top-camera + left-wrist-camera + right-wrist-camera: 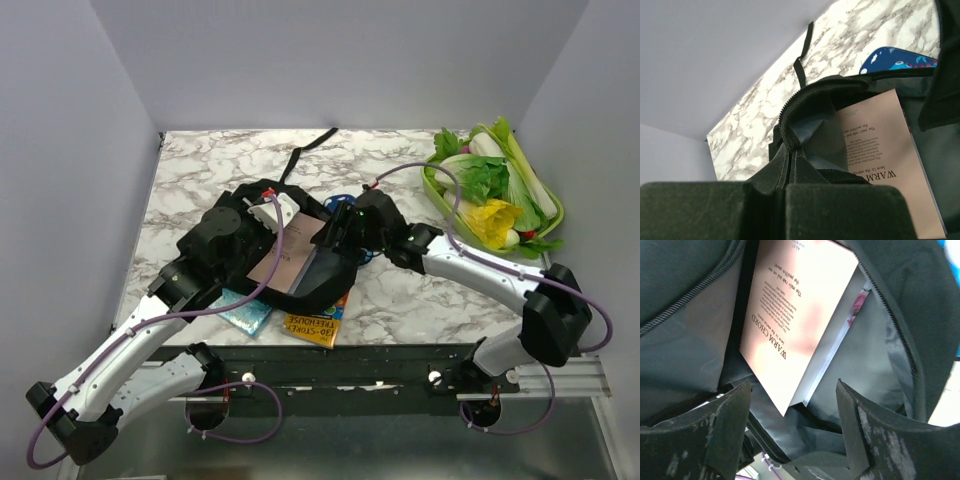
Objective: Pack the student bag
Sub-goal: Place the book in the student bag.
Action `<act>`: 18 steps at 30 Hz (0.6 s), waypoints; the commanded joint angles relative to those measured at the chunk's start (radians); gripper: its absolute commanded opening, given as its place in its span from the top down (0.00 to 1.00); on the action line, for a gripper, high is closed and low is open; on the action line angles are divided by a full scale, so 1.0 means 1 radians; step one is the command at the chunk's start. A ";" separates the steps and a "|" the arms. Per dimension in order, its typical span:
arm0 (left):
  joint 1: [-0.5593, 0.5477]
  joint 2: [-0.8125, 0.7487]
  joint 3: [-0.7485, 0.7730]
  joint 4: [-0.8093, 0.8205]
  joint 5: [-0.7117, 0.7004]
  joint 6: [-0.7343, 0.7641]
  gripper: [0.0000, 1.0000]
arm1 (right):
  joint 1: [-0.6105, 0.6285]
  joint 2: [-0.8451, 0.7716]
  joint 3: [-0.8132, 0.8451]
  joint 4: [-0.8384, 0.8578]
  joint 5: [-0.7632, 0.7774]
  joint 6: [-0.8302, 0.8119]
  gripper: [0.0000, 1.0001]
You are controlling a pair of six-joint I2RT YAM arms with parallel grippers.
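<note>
We have the student bag (325, 282), a large soft black fabric backpack, lying near the middle of the white-and-grey marbled table (220, 160) with its mouth agape. Our left gripper (784, 186) is clamped tight on the zipped rim of that mouth, a fold of black fabric pinched between its fingers, lifting the flap. A pale pink paperback book (790, 315) sits partway inside the main compartment, one corner pointing down toward the grey lining. Our right gripper (794, 390) hovers at the opening with its jaws spread wide and nothing between them; the pink book lies just beyond the fingertips.

We judge the step in hand to be seating this book fully. To do it well we should hold the rim high and steady with the left, so the zip teeth don't snag the cover; nudge the book on its edge, not its face, so it slides flat along the lining; and draw the right arm out straight, clear of the fabric.

A glossy teal book (245, 315) and a yellow-orange paperback (315, 325) lie part-hidden under the bag's near edge; those look like the next to go in, and pulling them out could drag the bag against the left grip. A small blue patterned pencil case (897, 59) lies just beyond the bag.
</note>
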 commanded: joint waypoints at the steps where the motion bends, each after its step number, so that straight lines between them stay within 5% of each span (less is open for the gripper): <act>1: 0.008 -0.007 0.082 0.085 -0.039 0.076 1.00 | -0.007 -0.150 -0.043 -0.126 0.147 -0.096 0.21; 5: 0.018 -0.007 0.073 0.107 -0.056 0.108 1.00 | -0.007 -0.343 -0.189 -0.247 0.246 -0.044 0.18; 10: 0.019 -0.008 -0.002 0.110 -0.062 0.124 1.00 | -0.007 -0.506 -0.382 -0.260 0.177 0.010 0.21; 18: 0.062 0.005 -0.045 0.138 -0.087 0.140 1.00 | -0.006 -0.361 -0.535 -0.070 0.065 0.012 0.29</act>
